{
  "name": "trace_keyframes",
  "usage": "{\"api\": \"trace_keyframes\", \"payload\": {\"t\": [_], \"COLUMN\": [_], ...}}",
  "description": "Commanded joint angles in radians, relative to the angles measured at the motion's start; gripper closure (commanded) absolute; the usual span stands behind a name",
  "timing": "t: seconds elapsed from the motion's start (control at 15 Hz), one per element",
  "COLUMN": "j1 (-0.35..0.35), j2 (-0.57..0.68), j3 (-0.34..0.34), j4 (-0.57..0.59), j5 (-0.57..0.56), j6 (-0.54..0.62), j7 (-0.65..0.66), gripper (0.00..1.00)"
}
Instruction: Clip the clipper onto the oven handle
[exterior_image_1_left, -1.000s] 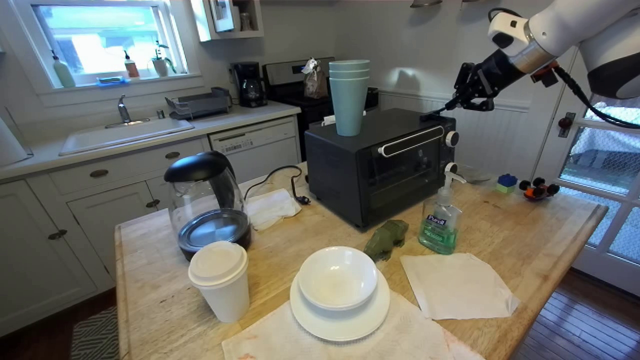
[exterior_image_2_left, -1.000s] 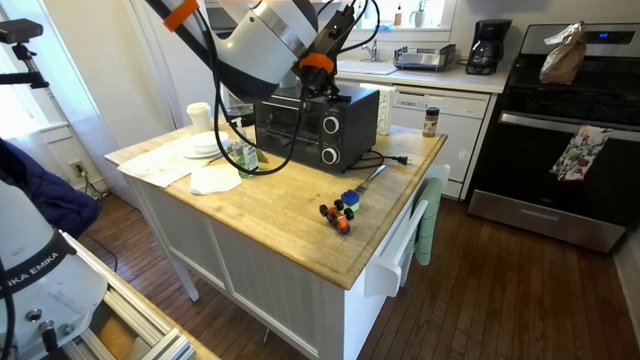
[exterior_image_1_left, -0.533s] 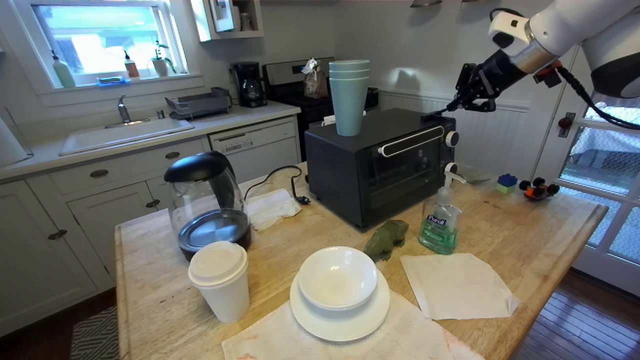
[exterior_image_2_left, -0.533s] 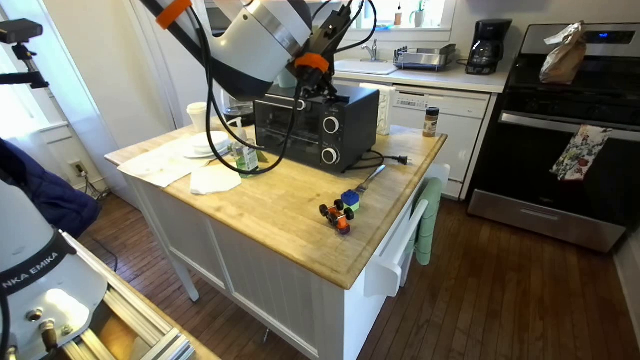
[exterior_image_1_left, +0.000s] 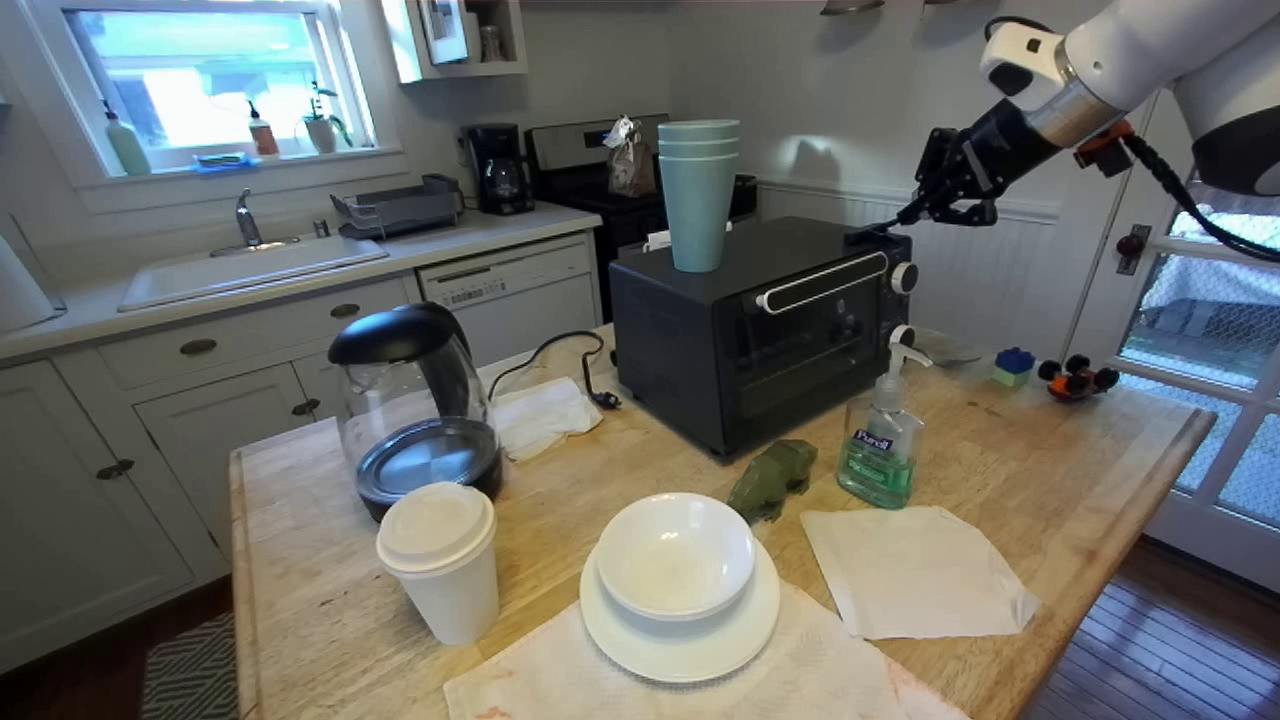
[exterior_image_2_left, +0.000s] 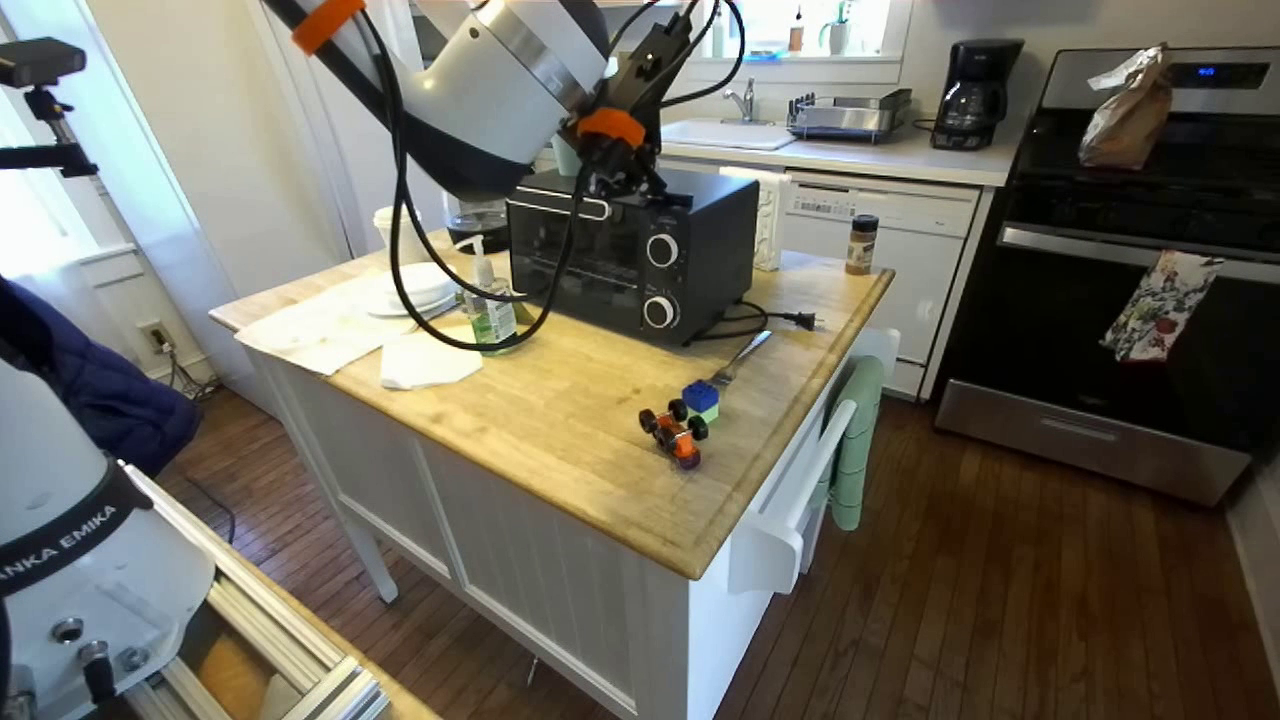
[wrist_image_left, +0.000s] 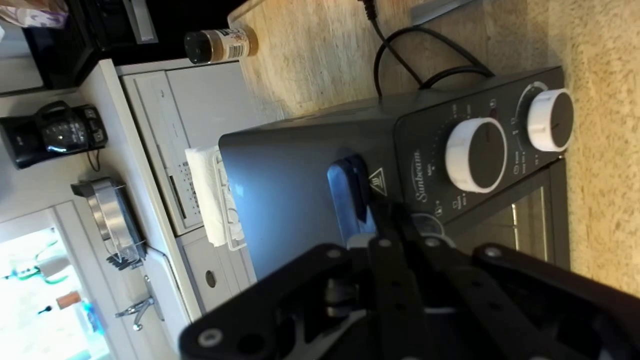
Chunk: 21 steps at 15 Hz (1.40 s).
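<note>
The clipper (wrist_image_left: 347, 192) is a dark, glossy clip that catches blue light in the wrist view. My gripper (wrist_image_left: 392, 205) is shut on its dark grip part, the fingers nearly together. Above the knob-side top corner of the black toaster oven (exterior_image_1_left: 670, 340), the clipper (exterior_image_1_left: 866, 233) juts from the gripper (exterior_image_1_left: 903, 216); whether it touches the oven top I cannot tell. Across the upper glass door runs the oven handle (exterior_image_1_left: 825, 283), a pale-edged bar just below and in front of the clipper. In an exterior view the arm partly covers the handle (exterior_image_2_left: 590, 208).
Stacked green cups (exterior_image_1_left: 697, 195) stand on the oven top. Two white knobs (wrist_image_left: 476, 155) stick out of its front. A sanitizer bottle (exterior_image_1_left: 880, 440) and a green figurine (exterior_image_1_left: 773, 480) sit before the door. A toy car (exterior_image_2_left: 675, 435) and blocks (exterior_image_2_left: 701, 399) lie nearby.
In an exterior view the arm and gripper have drifted slightly left, the clipper travelling with them. The grip looks the same, and the oven has not moved.
</note>
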<state>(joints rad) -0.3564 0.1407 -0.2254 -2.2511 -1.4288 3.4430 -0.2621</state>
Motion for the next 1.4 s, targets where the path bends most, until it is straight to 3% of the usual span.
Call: {"api": "trace_keyframes", "payload": {"t": [0.0,0.07,0.67,1.33], "j1": [0.026,0.027,0.029,0.012], "j2": [-0.012,-0.010,0.012,0.037], "j3": [-0.013,-0.013,-0.013,0.006], "j4": [-0.040,-0.040,-0.060,-0.039], "j5": [0.022,0.024,0.023,-0.024], "j6": [-0.038,-0.042,-0.027,0.036], "j7": [-0.010,-0.010,-0.024,0.008], "gripper": [0.84,0.64,0.01,0.00]}}
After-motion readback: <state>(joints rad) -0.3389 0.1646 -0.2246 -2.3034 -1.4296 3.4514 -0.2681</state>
